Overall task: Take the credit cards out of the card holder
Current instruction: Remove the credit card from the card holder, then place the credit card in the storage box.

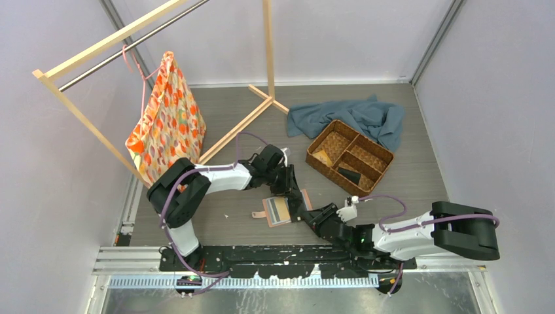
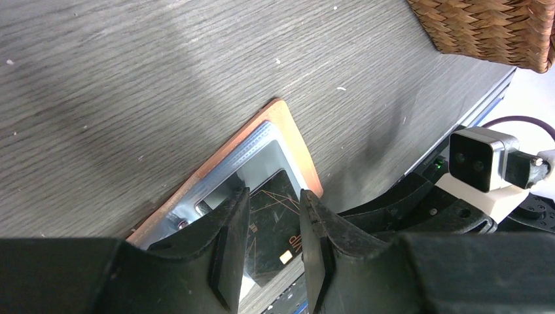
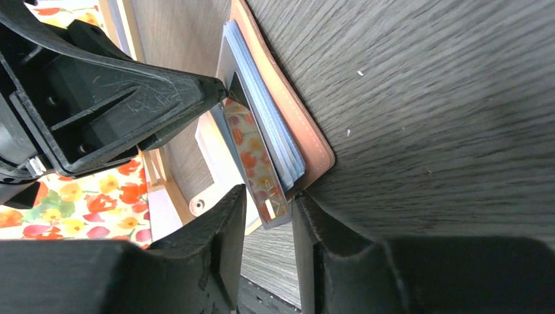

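Observation:
The salmon-pink card holder (image 1: 280,210) lies open on the table, its grey striped slots up. My left gripper (image 1: 292,190) is open, and its fingertips rest on the holder's right half. In the left wrist view (image 2: 273,196) its fingers straddle a black card (image 2: 278,222) that sticks out of the holder (image 2: 291,127). My right gripper (image 1: 307,216) is open at the holder's near right corner. In the right wrist view (image 3: 268,196) the glossy card's (image 3: 255,157) end lies between its jaws, sticking out of the holder (image 3: 288,104). A tan card (image 1: 322,157) and a black card (image 1: 349,175) lie in the basket.
The brown woven three-compartment basket (image 1: 376,160) stands behind and to the right of the holder. A blue-grey cloth (image 1: 366,114) lies behind it. A floral bag (image 1: 167,121) hangs on a wooden rack (image 1: 85,121) at the back left. The metal rail (image 1: 262,261) runs along the near edge.

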Motion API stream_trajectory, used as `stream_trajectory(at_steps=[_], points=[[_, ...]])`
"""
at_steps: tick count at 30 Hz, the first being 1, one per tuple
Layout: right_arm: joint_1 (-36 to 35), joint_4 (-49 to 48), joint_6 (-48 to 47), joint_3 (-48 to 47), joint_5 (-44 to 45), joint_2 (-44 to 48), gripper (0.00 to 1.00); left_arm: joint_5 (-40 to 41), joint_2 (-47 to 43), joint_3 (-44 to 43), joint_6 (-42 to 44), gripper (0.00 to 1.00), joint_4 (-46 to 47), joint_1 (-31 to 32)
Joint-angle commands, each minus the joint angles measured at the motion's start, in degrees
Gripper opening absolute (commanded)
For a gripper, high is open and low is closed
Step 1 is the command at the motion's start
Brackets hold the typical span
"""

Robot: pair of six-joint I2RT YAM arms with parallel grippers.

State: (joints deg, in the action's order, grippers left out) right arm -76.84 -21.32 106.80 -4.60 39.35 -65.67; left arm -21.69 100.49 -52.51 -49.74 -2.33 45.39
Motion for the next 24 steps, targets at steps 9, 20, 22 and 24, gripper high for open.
stream_trajectory(at_steps=[9, 20, 22, 24], points=[[-0.24, -2.52, 0.59, -0.41, 2.94, -0.13, 0.29, -0.13, -1.8, 3.76, -1.08, 0.36, -1.05, 1.37], [-0.22, 3.62, 0.94, -0.15, 1.36, 6.48, 0.01, 0.28, -5.02, 2.11, -0.41, 0.36, -4.08, 1.46], [-0.24, 6.11, 0.58, -0.27, 1.03, 9.91, 0.01, 0.83, -6.28, 0.85, 0.23, 0.36, -5.94, 1.46], [-0.18, 9.64, 0.14, -0.36, 0.61, 13.75, 0.01, 1.63, -7.57, -0.73, 0.86, 0.37, -7.99, 1.46]])
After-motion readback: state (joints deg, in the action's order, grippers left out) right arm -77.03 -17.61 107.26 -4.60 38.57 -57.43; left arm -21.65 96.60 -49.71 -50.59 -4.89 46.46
